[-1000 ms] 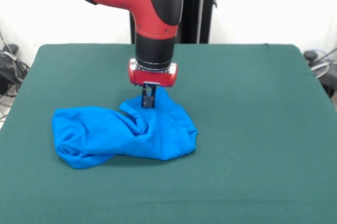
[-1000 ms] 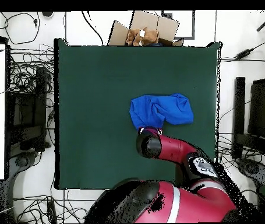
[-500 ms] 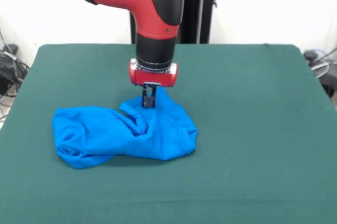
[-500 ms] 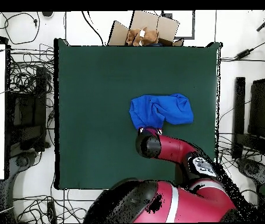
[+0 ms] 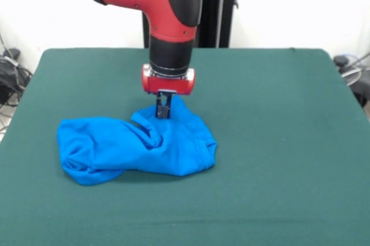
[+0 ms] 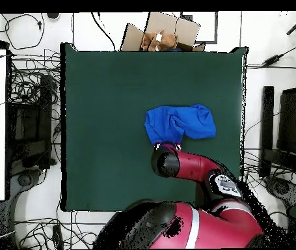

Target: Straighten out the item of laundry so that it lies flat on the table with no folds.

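Green table (image 5: 277, 142) carries a bunched blue T-shirt (image 5: 139, 148), whose far edge the tool (image 5: 163, 110) pinches, apparently to pull folds flat.

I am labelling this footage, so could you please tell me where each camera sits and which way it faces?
Front view: across the table, facing the robot; the arm descends from above, gripper at the T-shirt's far edge.
Overhead view: above the table, looking straight down; base and arm at the bottom, the gripper hidden beneath.
Both show the crumpled T-shirt on the table.
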Controlling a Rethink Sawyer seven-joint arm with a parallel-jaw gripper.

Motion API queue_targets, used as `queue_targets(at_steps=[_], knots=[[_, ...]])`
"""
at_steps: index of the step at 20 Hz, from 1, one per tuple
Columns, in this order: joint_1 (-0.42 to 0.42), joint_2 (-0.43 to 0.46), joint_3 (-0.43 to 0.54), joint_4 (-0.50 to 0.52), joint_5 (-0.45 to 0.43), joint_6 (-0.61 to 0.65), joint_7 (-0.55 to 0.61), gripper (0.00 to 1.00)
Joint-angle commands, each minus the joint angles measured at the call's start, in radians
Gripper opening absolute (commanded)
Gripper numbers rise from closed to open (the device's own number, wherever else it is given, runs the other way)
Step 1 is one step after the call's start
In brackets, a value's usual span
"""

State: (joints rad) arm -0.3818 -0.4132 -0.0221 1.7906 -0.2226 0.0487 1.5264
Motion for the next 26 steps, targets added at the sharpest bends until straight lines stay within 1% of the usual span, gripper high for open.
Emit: queue_targets(at_steps=[1, 6, 10, 13, 14, 16, 19, 20, 26], knots=[[0.015, -0.022, 0.088, -0.077, -0.041, -0.046, 0.099, 0.0], [0.009, -0.054, 0.106, -0.095, -0.044, -0.01, 0.083, 0.0], [0.012, -0.056, 0.104, -0.098, -0.031, -0.035, 0.109, 0.0], [0.036, -0.053, 0.082, -0.104, -0.021, -0.042, 0.125, 0.0], [0.048, -0.05, 0.066, -0.1, -0.016, -0.063, 0.14, 0.0], [0.054, -0.046, 0.061, -0.099, -0.017, -0.072, 0.146, 0.0], [0.062, -0.046, 0.056, -0.103, -0.017, -0.047, 0.139, 0.0], [0.052, -0.048, 0.072, -0.099, -0.026, -0.039, 0.128, 1.0], [0.055, -0.045, 0.075, -0.099, -0.029, -0.037, 0.127, 1.0]])
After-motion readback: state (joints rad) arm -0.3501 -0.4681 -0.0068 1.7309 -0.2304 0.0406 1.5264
